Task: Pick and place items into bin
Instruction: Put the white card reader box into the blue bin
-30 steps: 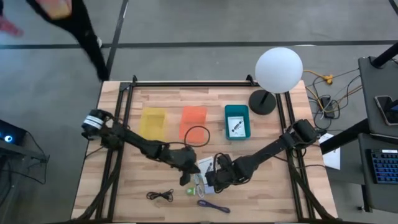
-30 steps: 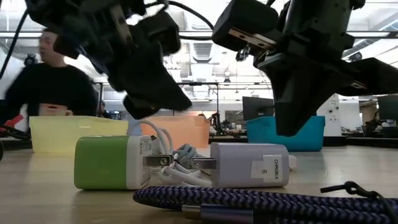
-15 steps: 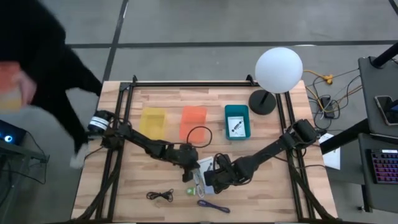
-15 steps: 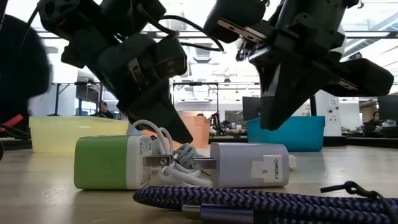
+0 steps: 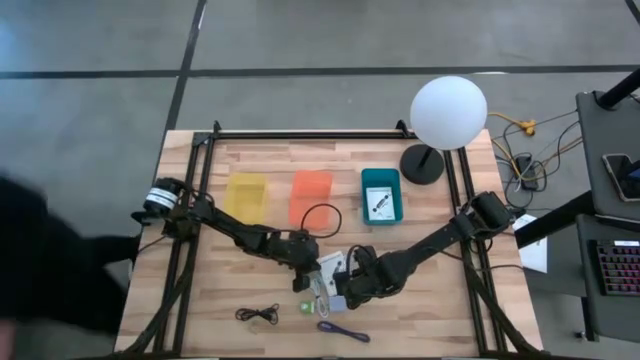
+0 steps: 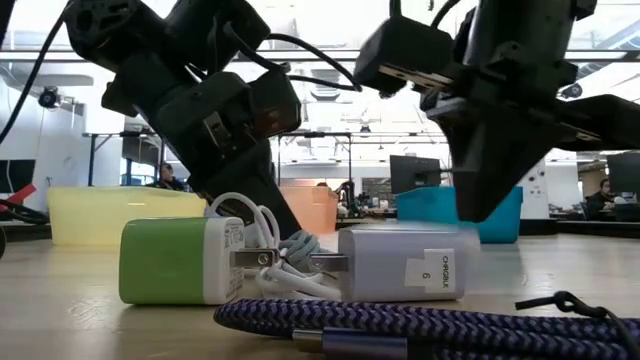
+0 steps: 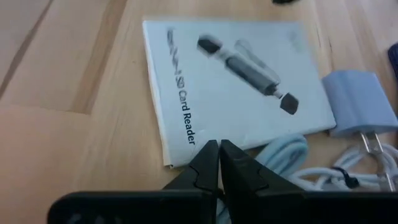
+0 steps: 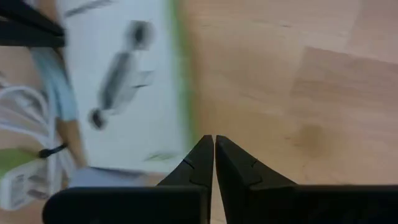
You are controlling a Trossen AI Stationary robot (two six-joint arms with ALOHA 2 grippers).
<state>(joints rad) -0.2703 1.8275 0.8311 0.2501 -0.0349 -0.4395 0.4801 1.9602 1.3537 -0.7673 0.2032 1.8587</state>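
A white card with black print (image 5: 333,265) lies flat near the table's middle. Near it are a white cord (image 7: 287,155), a green charger block (image 6: 180,262), a lavender cube charger (image 6: 400,265) and a purple cord (image 6: 420,335). A black cord (image 5: 258,315) lies apart to the left. My left gripper (image 7: 219,148) is shut, its tips low at the card's edge. My right gripper (image 8: 213,144) is also shut and hangs over bare wood just beside the card (image 8: 124,87). My left gripper comes down slanting from the table's left, its shut fingertips (image 7: 208,154) at the card's edge (image 7: 186,157) near the white cord. I cannot tell whether they touch the card or hover just above it.
Yellow bin (image 5: 247,197), orange bin (image 5: 310,195) and teal bin (image 5: 381,195) stand in a row toward the far side; the teal one holds a small item. A white globe lamp (image 5: 448,110) stands at the far right. A black cable loop (image 5: 318,215) lies by the orange bin.
My left gripper has come down toward the card and white cord, staying shut. My right gripper has swayed left, then back toward the table's right, still shut. A person beyond the table's left side has moved away. The card has shifted; the other items have not moved.
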